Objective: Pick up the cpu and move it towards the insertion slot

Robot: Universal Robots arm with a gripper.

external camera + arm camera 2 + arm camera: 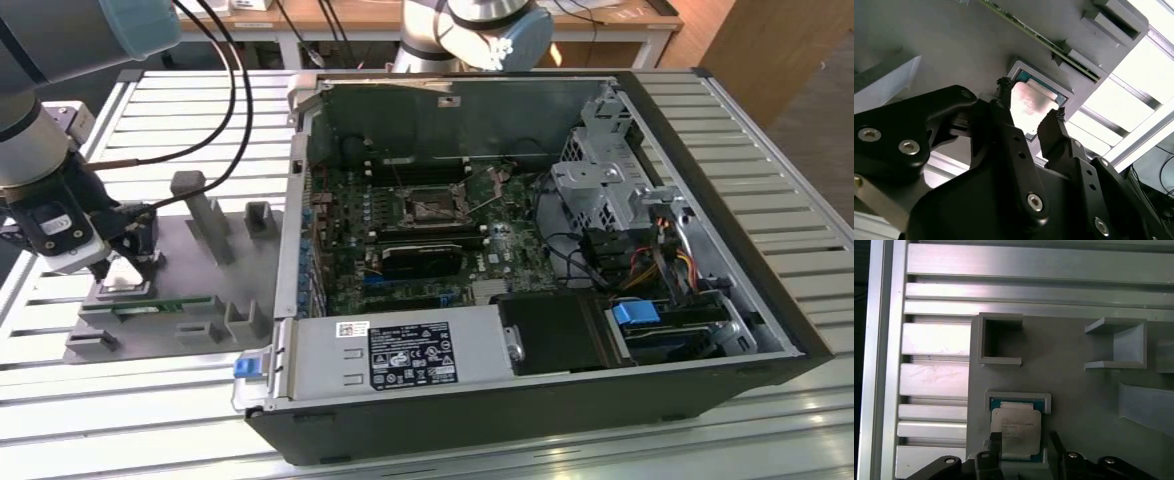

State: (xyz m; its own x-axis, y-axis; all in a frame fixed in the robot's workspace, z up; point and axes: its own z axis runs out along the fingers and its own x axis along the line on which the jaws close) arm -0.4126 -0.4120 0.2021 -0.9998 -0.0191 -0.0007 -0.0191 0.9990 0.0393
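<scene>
desk: which step are you sitting in?

me: the pick-up. i'm hovering the gripper [127,262] right over the cpu [123,290]. it's lying flat in its square pocket on the grey tray [254,275], at the exterior view's left. that's well apart from the insertion slot [430,205] on the motherboard [507,250] inside the computer case [534,430].

desk: are the fingers biting?

me: not that i'm seeing. in both wrist views the fingertips [1004,85] are standing spread, one at each opposite side of the chip. so i'm calling the tool released and the chip not lifted.

desk: what is the grab asking for?

me: i'm judging it wants an even squeeze on those two sides and a straight rise, because the pocket rim [1019,397] is hugging the chip all round.

desk: room to move?

me: the tray's upright posts [200,210] and the case's side wall [302,150] are standing between chip and slot. above them i'm seeing open air.
</scene>
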